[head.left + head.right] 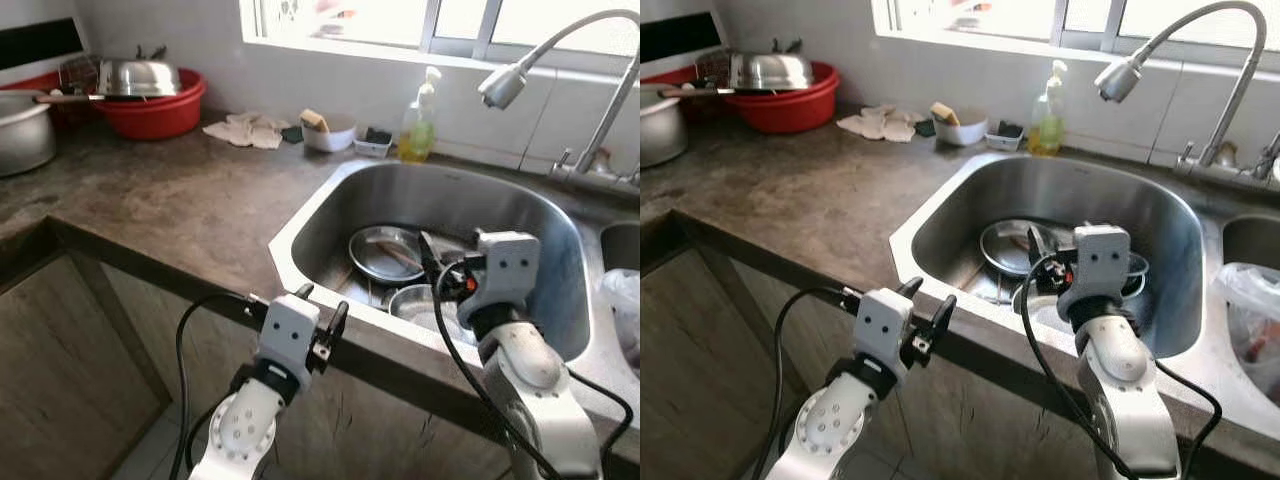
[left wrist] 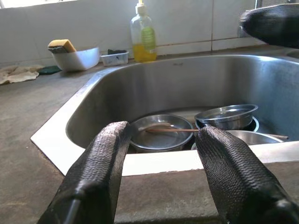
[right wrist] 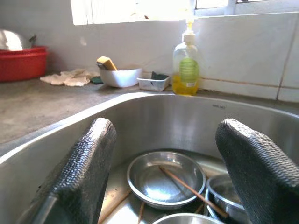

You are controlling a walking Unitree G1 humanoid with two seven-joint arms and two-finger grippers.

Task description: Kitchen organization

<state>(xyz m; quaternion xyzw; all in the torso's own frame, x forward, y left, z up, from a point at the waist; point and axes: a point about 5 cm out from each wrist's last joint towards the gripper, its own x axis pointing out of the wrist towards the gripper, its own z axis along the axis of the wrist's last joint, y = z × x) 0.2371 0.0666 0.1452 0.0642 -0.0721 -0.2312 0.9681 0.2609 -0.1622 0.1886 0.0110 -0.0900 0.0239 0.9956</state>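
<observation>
The round stainless-steel plates (image 3: pixel 163 179) and bowls (image 2: pixel 226 114) lie stacked on the floor of the stainless-steel sink basin (image 1: pixel 520 215), with thin brown wooden chopsticks (image 3: pixel 189 186) resting across the shallow plate. My right hand (image 3: pixel 163 177) hangs over the basin, above and just short of that plate, its two black fingers (image 3: pixel 86 168) spread wide apart, holding nothing and touching nothing. My left hand (image 1: pixel 318 312) sits outside the sink, at the front edge of the grey concrete desk (image 1: pixel 170 200), pointed toward the basin's near rim; its fingers (image 2: pixel 100 172) are likewise parted and empty, and the plates lie beyond and below them, past the steel rim. The basin walls curve up on all sides around the dishes, leaving open room above the plates between the near rim and the far wall. A curved chrome faucet (image 1: pixel 560 60) arches over the right of the basin. Behind the sink, along the white tiled wall, stand a clear bottle of yellow dish soap (image 3: pixel 185 65), a white bowl holding a yellow sponge (image 3: pixel 119 74) and a small white tray (image 3: pixel 156 82). Far to my left on the desk sits a red plastic basin (image 1: pixel 155 105) carrying a steel lid.
</observation>
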